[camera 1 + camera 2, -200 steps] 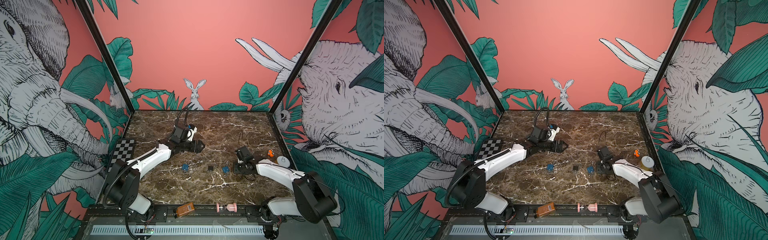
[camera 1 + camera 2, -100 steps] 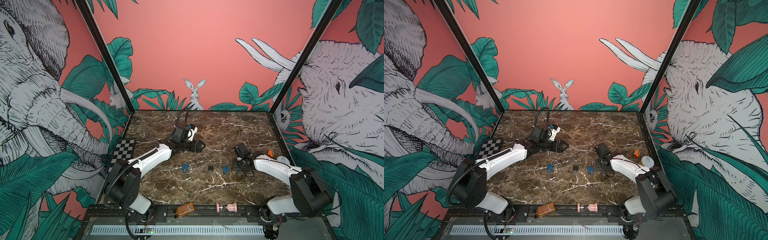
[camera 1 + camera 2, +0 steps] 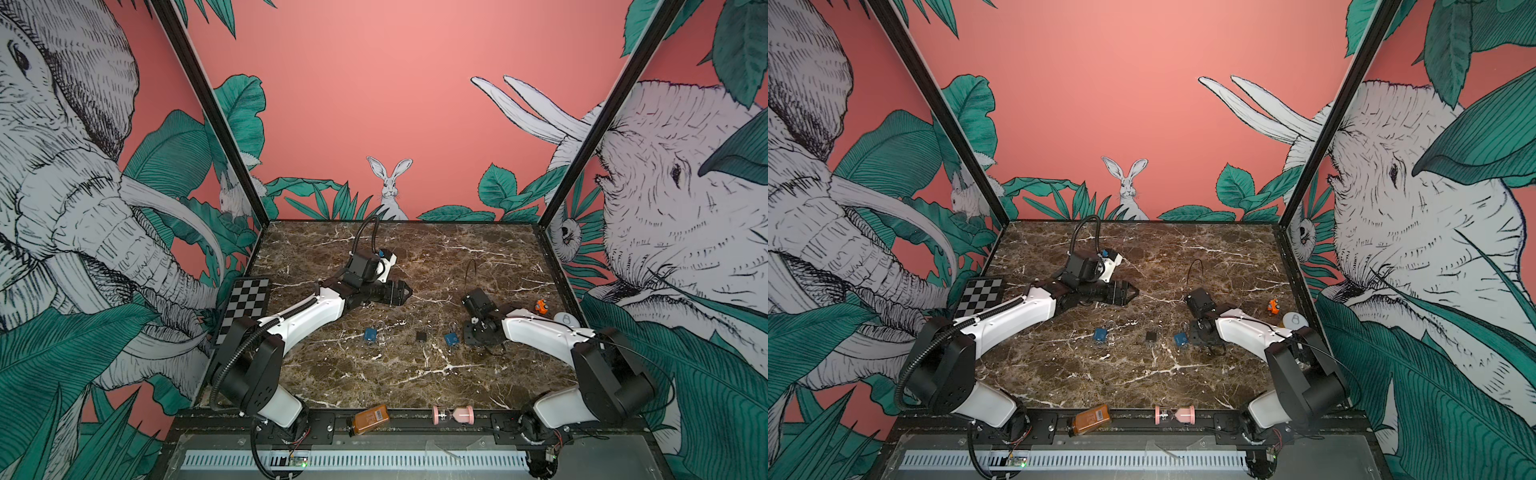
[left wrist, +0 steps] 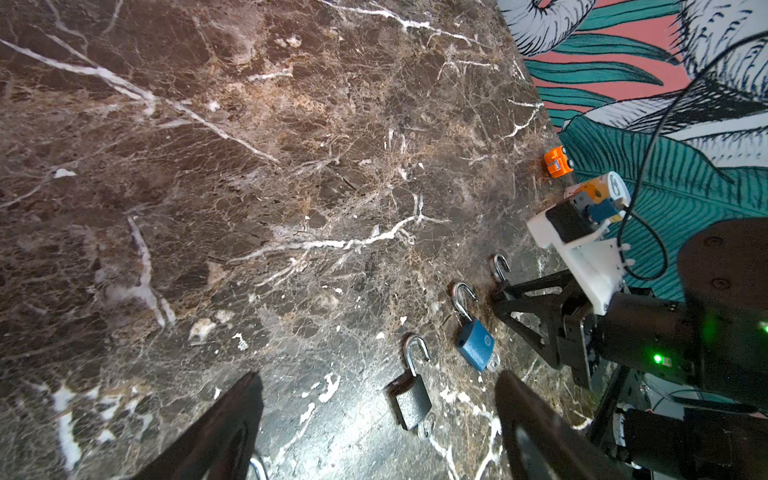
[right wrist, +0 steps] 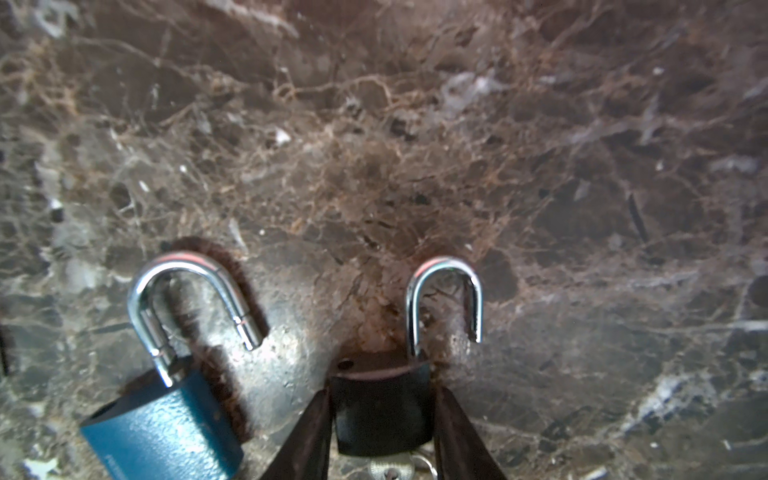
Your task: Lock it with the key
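Several small padlocks lie on the marble table (image 3: 374,374), each with its shackle swung open. My right gripper (image 5: 382,392) is shut on a black padlock (image 5: 380,411): one finger presses each side of its body, and its silver key (image 5: 390,469) sticks out of the underside. The lock's shackle (image 5: 442,291) points away from the wrist. A blue padlock (image 5: 166,419) lies just beside it. In both top views the right gripper (image 3: 471,332) (image 3: 1196,334) sits low on the table and hides the held lock. My left gripper (image 4: 378,376) (image 3: 405,293) hovers open and empty, farther back.
Another black padlock (image 4: 411,399) (image 3: 422,336) with a key and a second blue padlock (image 3: 370,334) lie mid-table. An orange toy car (image 3: 541,306) and white disc (image 3: 565,319) sit by the right wall. A checkerboard (image 3: 249,307) lies left; a bottle (image 3: 370,419) and pink hourglass (image 3: 453,414) rest on the front rail.
My right arm has shifted slightly left and back, and its jaws have narrowed onto the black padlock. The left arm has not moved.
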Action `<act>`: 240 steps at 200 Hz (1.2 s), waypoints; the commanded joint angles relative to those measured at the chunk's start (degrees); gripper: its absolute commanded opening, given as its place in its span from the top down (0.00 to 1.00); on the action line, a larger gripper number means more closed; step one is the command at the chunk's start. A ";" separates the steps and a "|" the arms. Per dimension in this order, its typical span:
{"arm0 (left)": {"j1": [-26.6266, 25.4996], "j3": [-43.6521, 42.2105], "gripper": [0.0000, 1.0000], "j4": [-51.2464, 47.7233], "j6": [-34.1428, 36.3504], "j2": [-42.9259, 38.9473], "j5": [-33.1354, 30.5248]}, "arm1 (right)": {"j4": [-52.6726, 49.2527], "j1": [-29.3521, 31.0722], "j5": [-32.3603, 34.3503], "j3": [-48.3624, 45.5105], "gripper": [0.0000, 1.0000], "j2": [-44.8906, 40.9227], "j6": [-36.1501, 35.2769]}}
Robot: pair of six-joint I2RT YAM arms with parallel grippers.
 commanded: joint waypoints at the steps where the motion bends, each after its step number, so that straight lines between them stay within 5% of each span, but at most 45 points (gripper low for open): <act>1: -0.35 -1.15 0.12 1.33 -0.22 -0.16 0.78 | -1.80 0.43 2.12 0.71 0.61 1.62 0.70; 147: -1.52 -2.70 0.15 2.61 -1.66 1.13 3.33 | -5.00 1.43 1.65 3.66 0.73 -5.70 -3.72; 240: -2.63 -3.00 0.23 14.40 -11.97 4.06 20.04 | -4.44 7.49 -15.67 13.16 0.73 -13.07 -21.88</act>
